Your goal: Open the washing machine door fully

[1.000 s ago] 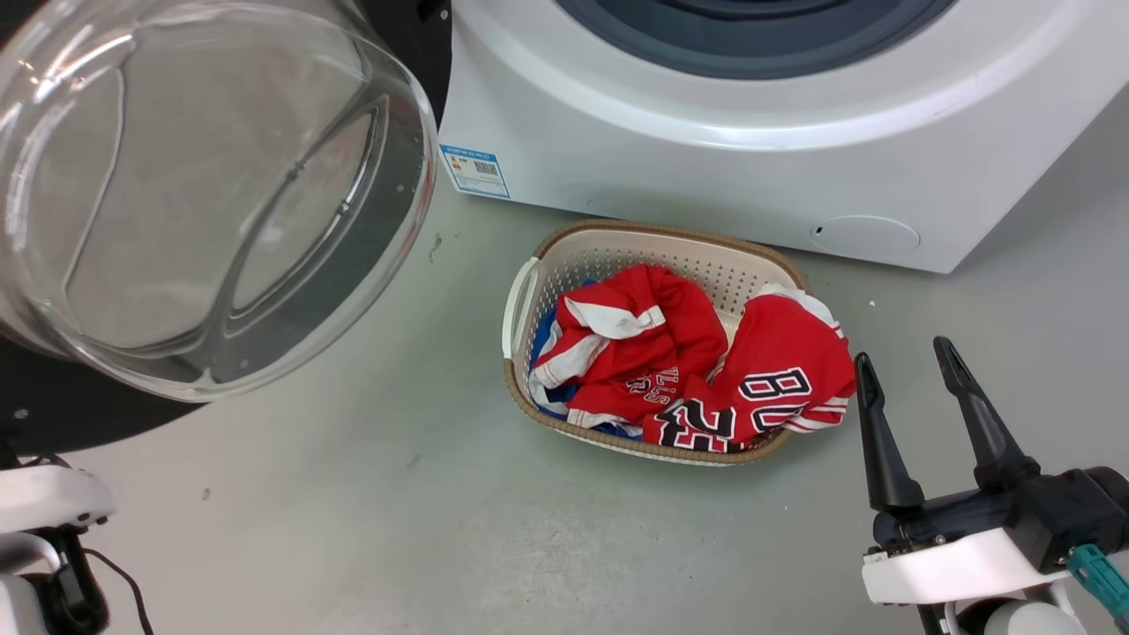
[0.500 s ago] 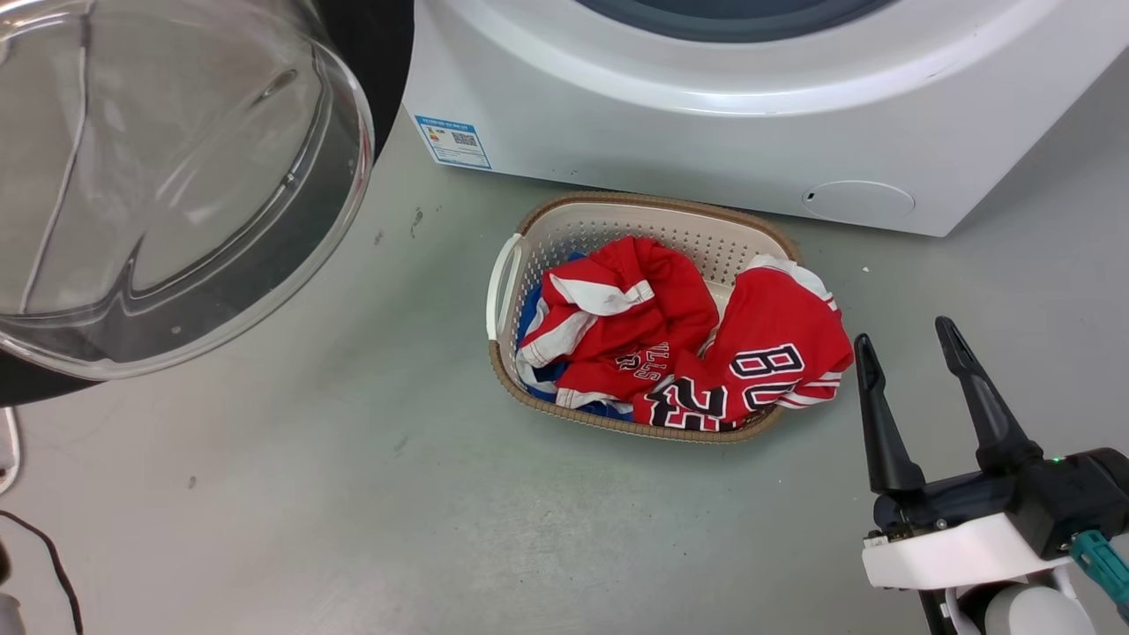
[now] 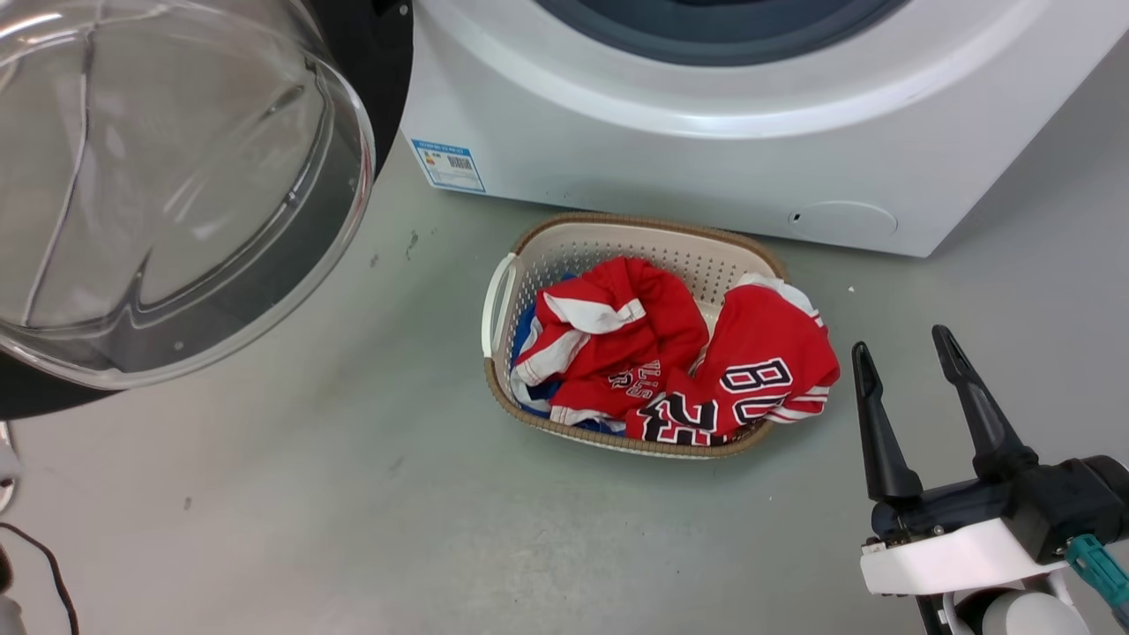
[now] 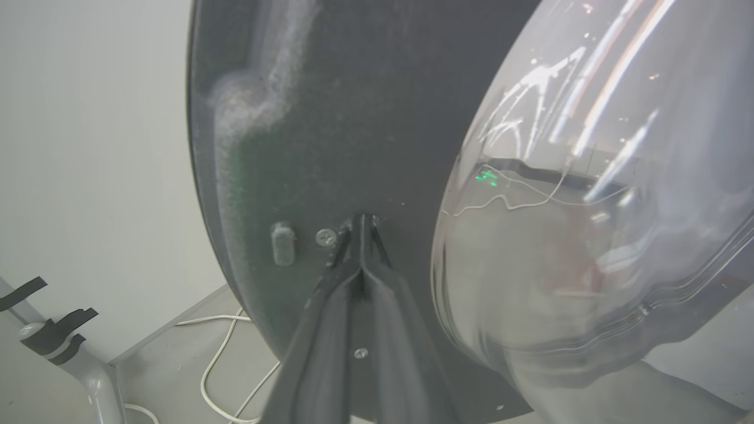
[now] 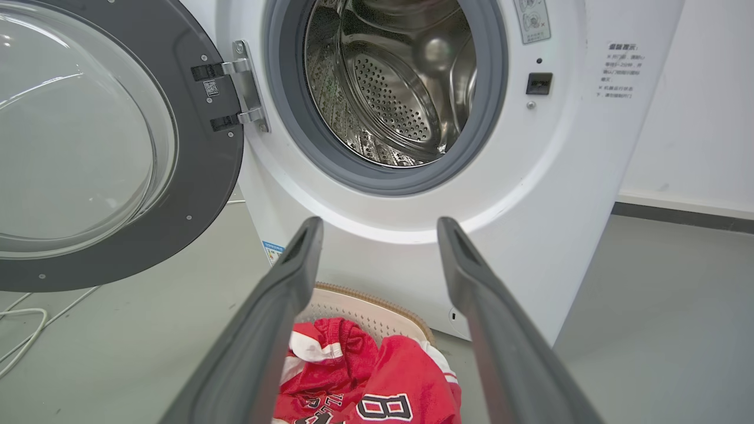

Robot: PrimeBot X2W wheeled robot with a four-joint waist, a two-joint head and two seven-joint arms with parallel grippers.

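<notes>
Left wrist view: closed left gripper (image 4: 360,221) touches the washing machine door (image 4: 330,118).

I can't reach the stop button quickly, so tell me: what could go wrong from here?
1. The shut left tool meets the washing machine door with only its tips on the smooth dark inner face; it may skid toward the glass bowl.
2. White cables lie on the floor below the door; the robot could snag them.
</notes>
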